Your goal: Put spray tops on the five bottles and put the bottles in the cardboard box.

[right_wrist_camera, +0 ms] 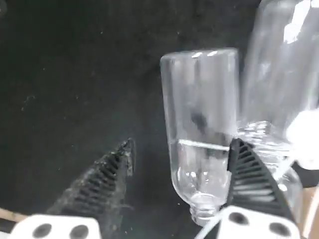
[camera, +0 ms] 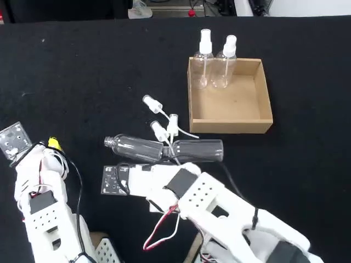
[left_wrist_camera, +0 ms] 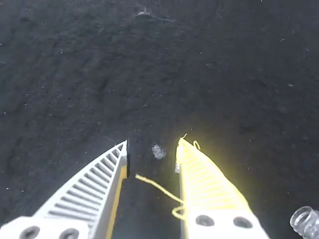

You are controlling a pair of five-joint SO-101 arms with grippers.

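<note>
Uncapped bottle point(right_wrist_camera: 199, 109) lies on its side between the jaws of the right gripper point(right_wrist_camera: 183, 144), neck toward the gripper's base. The body is close against one jaw and well off the other; jaws spread, nothing clamped. A second bottle point(right_wrist_camera: 279, 74) lies just outside that nearer jaw; I cannot tell whether the two touch. Loose spray tops point(camera: 159, 130) lie near, past the bottles from the gripper. The cardboard box point(camera: 230, 127) is farther off, with two capped bottles point(camera: 204, 60) upright inside. Left gripper point(left_wrist_camera: 152, 144) hangs spread over bare table point(left_wrist_camera: 75, 74), holding nothing. Risks, my judgement: closing off-centre, the far jaw could roll the smooth round body into its neighbour. A grip near the tapered shoulder could squirt it out, and trailing dip tubes may snag.
</note>
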